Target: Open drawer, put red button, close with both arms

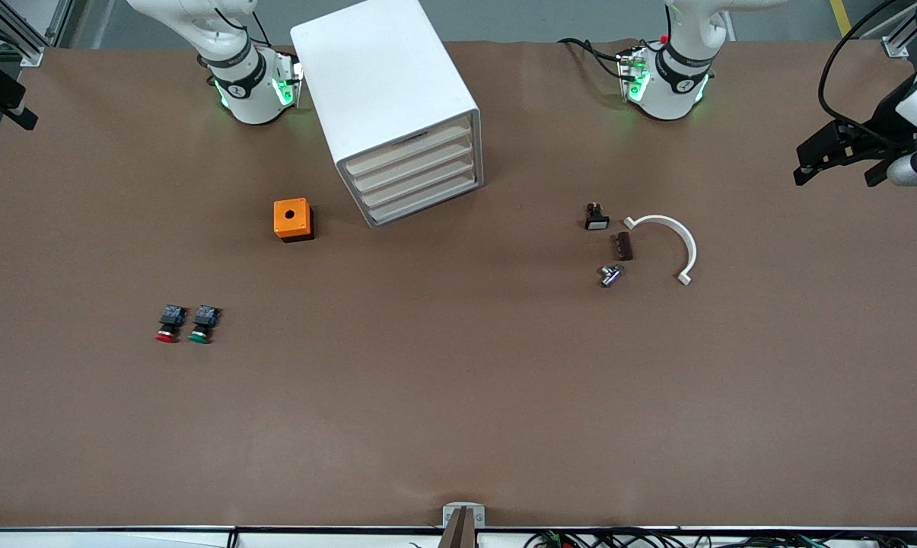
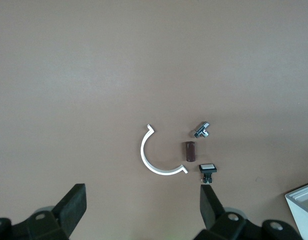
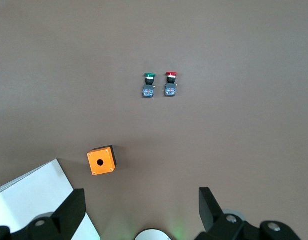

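The drawer point(image 1: 412, 164) is one of four that look the same, stacked in the front of a white cabinet point(image 1: 386, 91), and all four are pushed in. The cabinet stands on the brown worktop point(image 1: 458, 396) between the two arm bases, turned a little toward the left arm's end. The red button point(image 1: 169, 323) lies on the worktop toward the right arm's end, nearer to the front camera than the cabinet and well apart from it. Just beside it lies a green button point(image 1: 202, 323) of the same shape; the two do not touch. An orange box point(image 1: 293, 219) with a round hole in its top sits near the cabinet, between the cabinet and the buttons. Toward the left arm's end lie four small things close together: a white curved clip point(image 1: 675, 243), a small brown block point(image 1: 623, 246), a shiny metal piece point(image 1: 609, 275) and a little black part with a white top point(image 1: 597, 217). The left gripper point(image 2: 143, 212) hangs high over the worktop at the left arm's end, with its jaws wide apart and nothing in them. The right gripper point(image 3: 142, 212) hangs up near the right arm's base, over the worktop beside the cabinet, and its jaws are wide apart and hold nothing too.
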You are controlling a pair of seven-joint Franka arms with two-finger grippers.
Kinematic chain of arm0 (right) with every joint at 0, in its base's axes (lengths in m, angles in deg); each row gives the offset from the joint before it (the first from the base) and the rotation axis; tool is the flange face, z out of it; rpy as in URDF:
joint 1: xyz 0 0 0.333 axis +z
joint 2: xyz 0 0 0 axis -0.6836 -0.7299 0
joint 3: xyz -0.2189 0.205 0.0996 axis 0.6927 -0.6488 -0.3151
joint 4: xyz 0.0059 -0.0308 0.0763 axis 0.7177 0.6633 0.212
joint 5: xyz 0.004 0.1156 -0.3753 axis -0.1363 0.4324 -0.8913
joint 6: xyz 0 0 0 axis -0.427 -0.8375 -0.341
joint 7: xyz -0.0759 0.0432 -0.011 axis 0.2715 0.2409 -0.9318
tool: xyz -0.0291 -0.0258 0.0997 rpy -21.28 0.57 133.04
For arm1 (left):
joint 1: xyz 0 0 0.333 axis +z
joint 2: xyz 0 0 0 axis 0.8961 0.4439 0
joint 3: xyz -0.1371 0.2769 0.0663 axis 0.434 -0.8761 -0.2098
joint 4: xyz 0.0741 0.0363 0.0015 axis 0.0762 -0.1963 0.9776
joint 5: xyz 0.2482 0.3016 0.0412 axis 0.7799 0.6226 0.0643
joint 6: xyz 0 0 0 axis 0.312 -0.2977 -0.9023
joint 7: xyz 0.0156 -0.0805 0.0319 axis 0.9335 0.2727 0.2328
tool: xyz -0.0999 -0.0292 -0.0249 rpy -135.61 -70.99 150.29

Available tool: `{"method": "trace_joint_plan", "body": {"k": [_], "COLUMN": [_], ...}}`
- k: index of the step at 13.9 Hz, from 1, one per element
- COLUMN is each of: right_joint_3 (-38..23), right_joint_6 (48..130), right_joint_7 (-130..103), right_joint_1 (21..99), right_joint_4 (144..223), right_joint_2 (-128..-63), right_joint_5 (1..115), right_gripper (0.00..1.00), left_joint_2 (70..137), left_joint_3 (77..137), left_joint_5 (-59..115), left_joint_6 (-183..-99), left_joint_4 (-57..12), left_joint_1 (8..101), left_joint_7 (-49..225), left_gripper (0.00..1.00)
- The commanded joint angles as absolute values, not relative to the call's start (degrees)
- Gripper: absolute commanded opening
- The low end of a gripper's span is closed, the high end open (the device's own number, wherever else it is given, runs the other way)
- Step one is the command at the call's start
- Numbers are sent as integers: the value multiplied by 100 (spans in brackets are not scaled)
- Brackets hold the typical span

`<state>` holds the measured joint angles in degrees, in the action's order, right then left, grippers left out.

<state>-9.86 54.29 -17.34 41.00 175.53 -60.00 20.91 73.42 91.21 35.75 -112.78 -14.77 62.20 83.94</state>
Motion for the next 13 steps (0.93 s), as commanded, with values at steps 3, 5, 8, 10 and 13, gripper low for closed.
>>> {"method": "trace_joint_plan", "body": {"k": [3,5,8,10,13], "right_joint_3": [-1018,-1018,-1018,-1018,-1027], "right_joint_6": [5480,5454,5506,5603,5603], "right_joint_7": [-1701,-1692,-1701,-1701,-1692], "right_joint_1": [4014,3961,3908,3908,3917], "right_joint_4": [17609,17618,17592,17618,17627], "right_joint_2": [-5933,-5933,-5942,-5950,-5959], "right_joint_5": [2036,2036,2036,2036,2036], "right_gripper": [100,100,100,100,100], "left_joint_2": [7385,7385,7455,7612,7902], "left_joint_3": [9156,9156,9156,9156,9208], "left_joint_5": [3610,3610,3592,3584,3575], "left_joint_6": [-11173,-11173,-11182,-11182,-11182], "left_joint_4": [-1353,-1353,-1344,-1353,-1388], "left_joint_1": [6259,6268,6277,6242,6076], "left_joint_7": [8445,8454,8471,8489,8524], "left_gripper": [100,100,100,100,100]}}
